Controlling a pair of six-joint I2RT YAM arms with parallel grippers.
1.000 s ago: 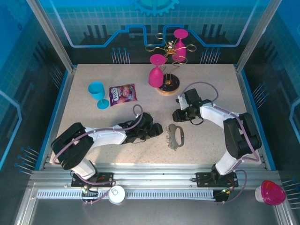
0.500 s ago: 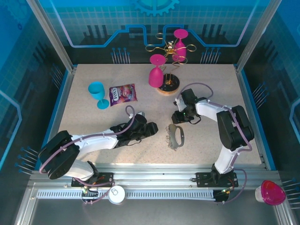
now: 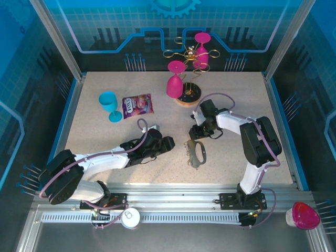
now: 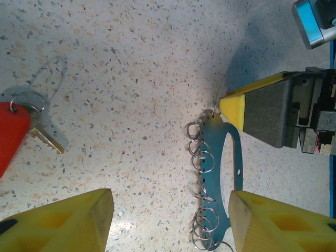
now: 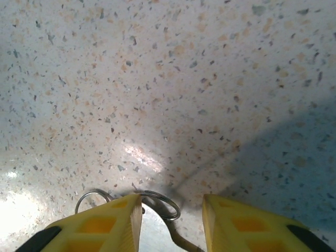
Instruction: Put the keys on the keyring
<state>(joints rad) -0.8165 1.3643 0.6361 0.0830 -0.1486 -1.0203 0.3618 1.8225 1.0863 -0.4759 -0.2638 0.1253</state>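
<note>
Grey keyring (image 4: 212, 131), its twelve-o'clock end straddled by the parted right gripper (image 5: 172, 210), is seemingly about to be grasped; the red key (image 4: 13, 131) at its nine o'clock is untouched by the spread, empty left gripper (image 4: 170, 215).

We note on the speckled table (image 3: 236, 94) 1 blue goblet (image 3: 108, 103) beside a purple snack packet (image 3: 137, 106), and 2 pink glasses (image 3: 175, 83) at a gold wire rack (image 3: 185, 52).

Tabletop (image 4: 131, 63): speckled, stone-like composite, smooth with a faint sheen. Keyring (image 4: 214, 130): flat, dull grey-blue metal plate carrying bright, polished wire rings (image 4: 200, 153); key (image 4: 11, 134): smooth red plastic head with a brassy metal blade. Left gripper (image 4: 170, 194) fingers (image 4: 68, 220): matt yellow plastic.
</note>
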